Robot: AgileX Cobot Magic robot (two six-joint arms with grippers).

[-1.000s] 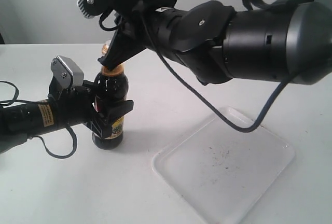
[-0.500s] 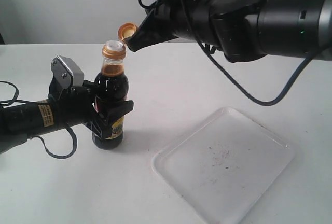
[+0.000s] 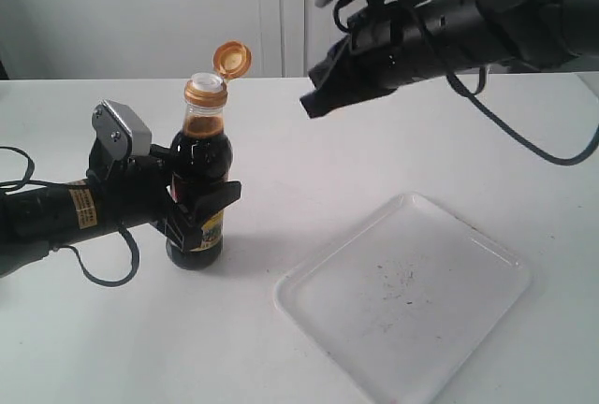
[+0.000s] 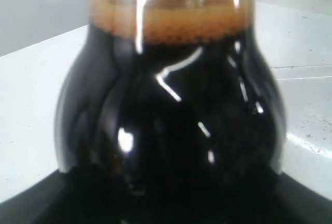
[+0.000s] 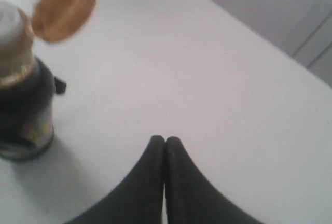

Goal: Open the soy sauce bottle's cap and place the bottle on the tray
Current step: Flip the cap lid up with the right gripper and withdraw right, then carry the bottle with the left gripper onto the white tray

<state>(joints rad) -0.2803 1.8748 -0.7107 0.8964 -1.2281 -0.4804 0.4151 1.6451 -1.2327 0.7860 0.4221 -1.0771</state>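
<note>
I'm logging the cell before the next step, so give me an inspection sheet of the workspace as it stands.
Surface: white table, no spills seen.
Job's things: soy sauce bottle upright on the table, off the tray; cap flipped open; tray holds only faint dark specks.
Clutter: nothing seen.
Grippers: left gripper clamped on the bottle's body; right gripper shut, in the air, apart from the bottle.
Cables: left arm's cable loops in the air; right arm's cable hangs free.
Surroundings: pale wall behind.

My left gripper (image 3: 199,206) clamps the soy sauce bottle (image 3: 199,147) from the side; my right gripper (image 3: 314,105) hangs raised, fingertips pressed together.
</note>
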